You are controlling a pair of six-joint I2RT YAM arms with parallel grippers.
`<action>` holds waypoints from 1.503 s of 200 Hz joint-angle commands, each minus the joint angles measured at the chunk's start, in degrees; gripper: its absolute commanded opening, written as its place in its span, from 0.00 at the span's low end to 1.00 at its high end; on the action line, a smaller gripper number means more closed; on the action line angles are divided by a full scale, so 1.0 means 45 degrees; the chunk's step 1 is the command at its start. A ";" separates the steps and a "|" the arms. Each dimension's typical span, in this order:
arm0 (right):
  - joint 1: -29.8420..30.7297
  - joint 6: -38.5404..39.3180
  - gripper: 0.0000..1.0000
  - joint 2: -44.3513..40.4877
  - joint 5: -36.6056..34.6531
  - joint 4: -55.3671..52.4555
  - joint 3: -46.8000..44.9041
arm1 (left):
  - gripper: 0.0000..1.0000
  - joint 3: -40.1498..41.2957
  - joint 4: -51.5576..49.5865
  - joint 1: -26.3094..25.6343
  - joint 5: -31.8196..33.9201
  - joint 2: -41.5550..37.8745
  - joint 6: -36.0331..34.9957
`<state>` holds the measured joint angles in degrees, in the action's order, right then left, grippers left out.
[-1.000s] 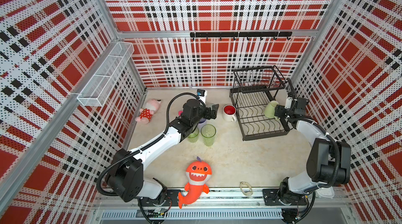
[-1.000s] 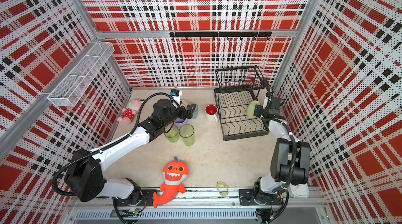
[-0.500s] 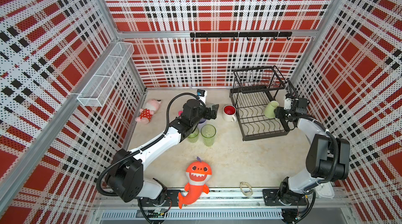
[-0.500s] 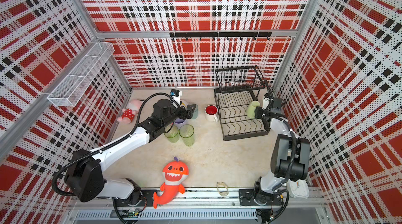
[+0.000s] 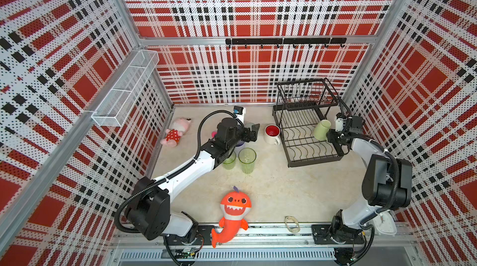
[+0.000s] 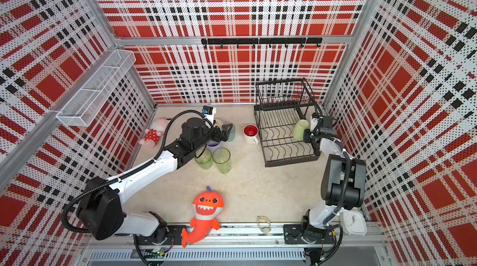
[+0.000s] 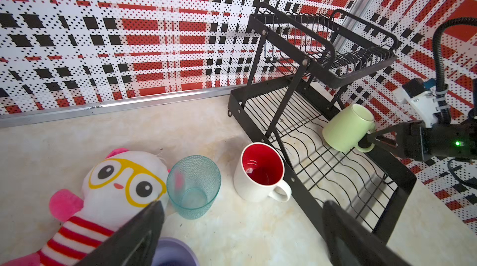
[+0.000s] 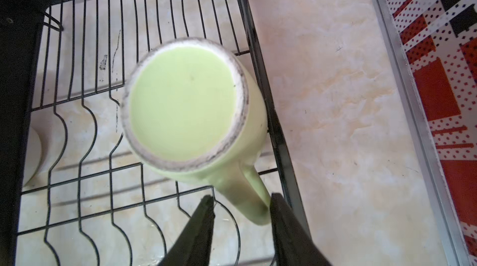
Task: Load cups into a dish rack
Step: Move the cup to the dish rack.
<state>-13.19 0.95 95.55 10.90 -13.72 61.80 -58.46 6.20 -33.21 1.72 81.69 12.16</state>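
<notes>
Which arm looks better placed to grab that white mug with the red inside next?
The left. Its open left gripper hovers just beside the white mug, on the same side of the dish rack. The right gripper sits across the rack, straddling the handle of the pale-green mug.

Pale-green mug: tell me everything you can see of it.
The pale-green mug looks like smooth ceramic, with a scuffed unglazed ring around its base. It leans mouth-down on the lower wires of the dish rack, beside a side rim, base tilted upward. Its handle sits between the fingers of the right gripper; one seems to touch it.
</notes>
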 commanded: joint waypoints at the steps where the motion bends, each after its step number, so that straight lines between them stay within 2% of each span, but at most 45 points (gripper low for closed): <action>1: -0.0029 0.0595 0.40 0.0217 0.0233 0.0232 0.0335 | 0.98 0.0171 0.0264 -0.0062 -0.0088 -0.0185 -0.0107; 46: -0.0040 0.1211 0.42 0.0095 0.0469 0.1093 -0.0021 | 0.98 0.0165 0.0264 -0.0066 -0.0049 -0.0243 -0.0105; 150: 0.0057 0.1135 0.26 0.0341 0.0651 0.0744 0.0023 | 0.98 0.0204 0.0264 -0.0081 -0.0069 -0.0293 -0.0107; 222: 0.0345 0.0388 0.16 0.0213 -0.0268 0.1199 -0.0315 | 0.98 0.0197 0.0225 -0.0100 -0.0052 -0.0341 -0.0105; 263: 0.0745 0.0231 0.16 0.0062 -0.1024 0.1441 -0.0316 | 0.98 0.0166 0.0225 -0.0120 -0.0041 -0.0341 -0.0086; 300: 0.1507 0.0780 0.16 -0.0436 -0.2711 0.2235 -0.0745 | 0.98 0.0151 0.0168 -0.0140 0.0004 -0.0380 -0.0086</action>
<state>-8.23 3.27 96.03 4.62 -6.28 60.36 -58.17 6.24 -33.50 1.72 81.38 12.16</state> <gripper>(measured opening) 0.167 0.983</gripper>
